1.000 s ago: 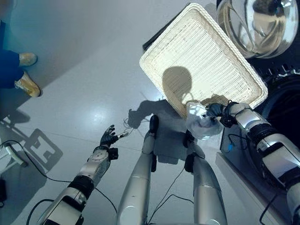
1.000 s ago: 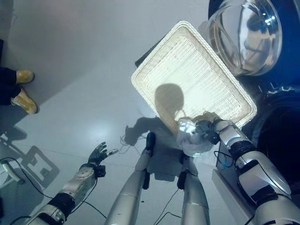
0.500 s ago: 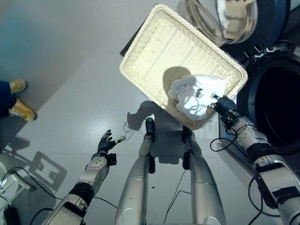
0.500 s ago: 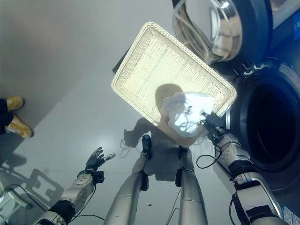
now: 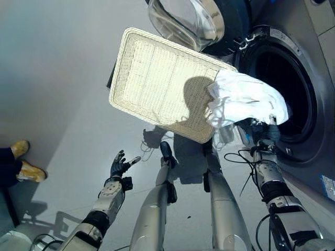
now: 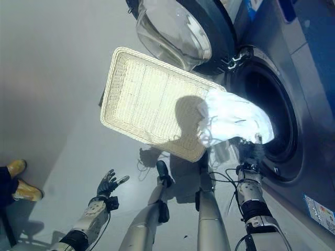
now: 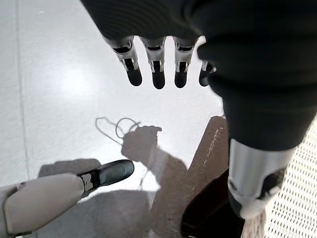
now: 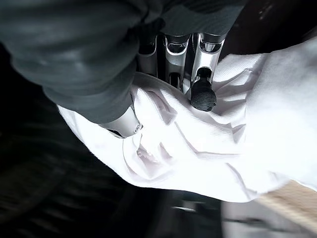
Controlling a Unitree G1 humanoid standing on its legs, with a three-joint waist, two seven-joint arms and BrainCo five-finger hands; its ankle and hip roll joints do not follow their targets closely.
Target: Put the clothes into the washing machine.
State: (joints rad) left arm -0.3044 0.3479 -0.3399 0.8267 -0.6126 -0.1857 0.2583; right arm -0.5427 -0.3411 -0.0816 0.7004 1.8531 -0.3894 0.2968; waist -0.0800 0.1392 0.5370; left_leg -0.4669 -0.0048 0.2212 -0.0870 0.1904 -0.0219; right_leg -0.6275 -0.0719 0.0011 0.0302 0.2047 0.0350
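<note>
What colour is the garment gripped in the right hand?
Plain white crumpled cloth garment, clearest in the right wrist view.

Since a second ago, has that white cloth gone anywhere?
Yes. The white cloth, clutched in the right hand, was at the basket's near edge; now it hangs in front of the washing machine's open drum.

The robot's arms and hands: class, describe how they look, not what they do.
Both arms are silver-grey with dark bands. The left hand and right hand have silver fingers with dark tips, and a dark ribbed cover over the back and wrist.
</note>
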